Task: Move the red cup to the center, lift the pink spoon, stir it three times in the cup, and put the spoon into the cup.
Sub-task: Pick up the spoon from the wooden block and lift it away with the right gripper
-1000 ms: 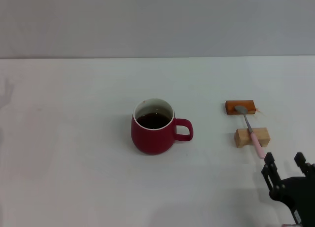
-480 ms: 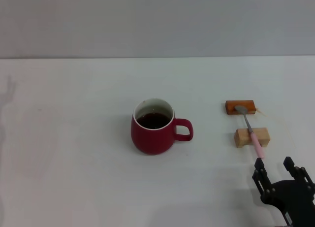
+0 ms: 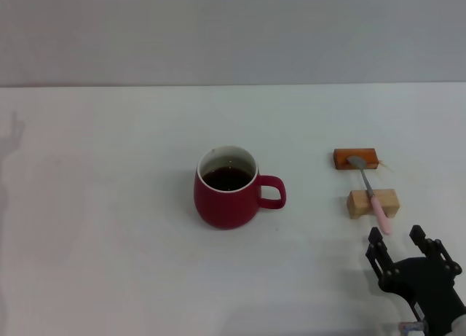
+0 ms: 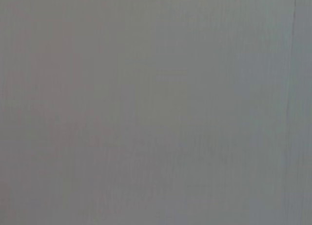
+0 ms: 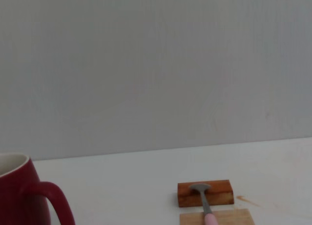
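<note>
Black two-fingered right gripper sits at the near right of the white tabletop, fingers spread apart, holding nothing. It is just near of the spoon's handle tip, not touching it.

Thin pink spoon, grey metal bowl and neck with a pale pink handle, lies bridged across two small blocks: handle over the light wooden block, bowl resting on the orange-brown block beyond. The handle end overhangs the wooden block toward the gripper. The right wrist view shows the same stack head-on, spoon running over both blocks.

Risks, as I judge them:
- The handle is slim and raised only slightly; a closing pinch placed off-line could flick it sideways off the blocks.
- Coming in too low could push the wooden block and roll the spoon off.
- Gripping at the very tip leaves a long lever; the bowl may droop or swing when lifted.

Rounded dark-red ceramic mug, white inside, dark liquid well below the rim, stands left of the blocks near the table's middle, loop handle pointing right toward the spoon. In the right wrist view only its edge and handle show. Brisk stirring could still slop the liquid over, and a spoon striking the wall could shift the mug.

Left gripper: not in sight; its wrist view shows only a plain grey surface.
</note>
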Robot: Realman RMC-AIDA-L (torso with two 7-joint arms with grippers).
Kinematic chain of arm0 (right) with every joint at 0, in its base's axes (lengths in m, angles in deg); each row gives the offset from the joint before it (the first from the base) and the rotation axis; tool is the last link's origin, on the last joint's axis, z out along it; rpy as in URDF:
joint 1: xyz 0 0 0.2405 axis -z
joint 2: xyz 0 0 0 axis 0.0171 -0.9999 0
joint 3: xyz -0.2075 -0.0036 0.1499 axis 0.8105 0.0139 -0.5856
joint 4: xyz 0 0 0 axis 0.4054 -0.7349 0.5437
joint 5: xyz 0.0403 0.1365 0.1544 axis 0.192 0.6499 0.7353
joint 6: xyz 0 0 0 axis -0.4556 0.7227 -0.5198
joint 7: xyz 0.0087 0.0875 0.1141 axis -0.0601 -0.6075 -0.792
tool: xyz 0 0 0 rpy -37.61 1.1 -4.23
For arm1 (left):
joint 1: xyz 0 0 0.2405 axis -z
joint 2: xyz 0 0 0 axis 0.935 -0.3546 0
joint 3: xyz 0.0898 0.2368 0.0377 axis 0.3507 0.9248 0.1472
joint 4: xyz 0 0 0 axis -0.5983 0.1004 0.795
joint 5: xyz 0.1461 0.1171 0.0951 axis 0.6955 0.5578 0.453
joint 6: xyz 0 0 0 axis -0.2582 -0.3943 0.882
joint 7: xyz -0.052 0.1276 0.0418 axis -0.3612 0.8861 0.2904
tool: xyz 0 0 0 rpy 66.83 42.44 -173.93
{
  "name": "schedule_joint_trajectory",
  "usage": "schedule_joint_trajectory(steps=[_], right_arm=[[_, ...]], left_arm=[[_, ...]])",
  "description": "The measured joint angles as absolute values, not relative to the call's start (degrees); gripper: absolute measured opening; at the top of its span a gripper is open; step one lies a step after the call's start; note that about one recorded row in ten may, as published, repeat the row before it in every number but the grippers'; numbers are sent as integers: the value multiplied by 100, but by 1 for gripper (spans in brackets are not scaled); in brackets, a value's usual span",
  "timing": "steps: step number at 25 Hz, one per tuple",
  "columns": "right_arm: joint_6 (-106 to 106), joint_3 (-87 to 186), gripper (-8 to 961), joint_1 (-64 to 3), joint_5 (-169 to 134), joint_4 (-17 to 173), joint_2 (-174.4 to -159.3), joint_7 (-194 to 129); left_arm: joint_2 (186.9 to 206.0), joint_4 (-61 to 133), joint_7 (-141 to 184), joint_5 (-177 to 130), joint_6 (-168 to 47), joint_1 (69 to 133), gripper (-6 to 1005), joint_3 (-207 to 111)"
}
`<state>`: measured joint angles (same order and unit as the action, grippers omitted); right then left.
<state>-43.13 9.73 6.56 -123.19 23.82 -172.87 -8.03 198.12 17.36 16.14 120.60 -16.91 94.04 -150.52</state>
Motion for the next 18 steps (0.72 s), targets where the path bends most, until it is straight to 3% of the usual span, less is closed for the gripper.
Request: schedule_joint_trajectory(steps=[18], right_arm=[[-3924, 683, 653, 210, -12244, 2533, -17255, -805]], left_arm=[[19834, 1748, 1614, 12038, -1676, 9575, 838, -15173]])
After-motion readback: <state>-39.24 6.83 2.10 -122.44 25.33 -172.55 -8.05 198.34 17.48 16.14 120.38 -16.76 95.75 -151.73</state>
